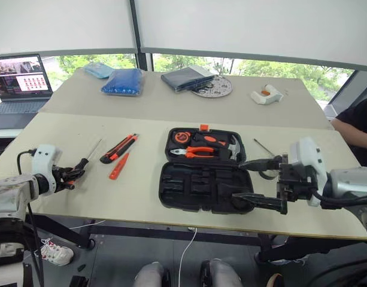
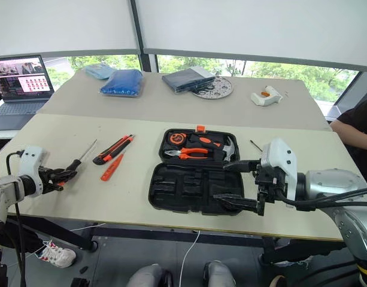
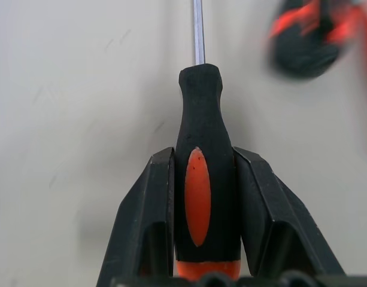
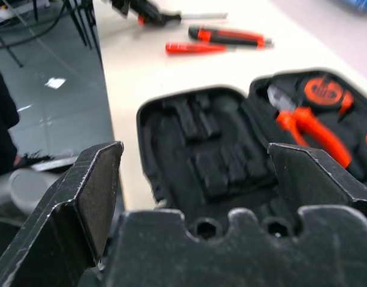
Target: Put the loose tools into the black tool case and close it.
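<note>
The left gripper (image 3: 198, 209) was closed on a screwdriver (image 1: 87, 157) handle at the table's (image 1: 141, 197) left edge; the right gripper (image 1: 258, 182) was held wide open and empty just over the open case (image 1: 204, 185) at mid-table. The grip was best kept centred on the handle during lifting. The knife (image 1: 119, 147) and slim screwdriver (image 1: 118, 167) lay between screwdriver and case, so a raised path was judged advisable.

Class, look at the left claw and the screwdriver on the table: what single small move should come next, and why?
Probably lift. The left claw has its fingers against both sides of the screwdriver handle, which looks to lie on the table. The black tool case lies open, so raising it clear comes first.
</note>
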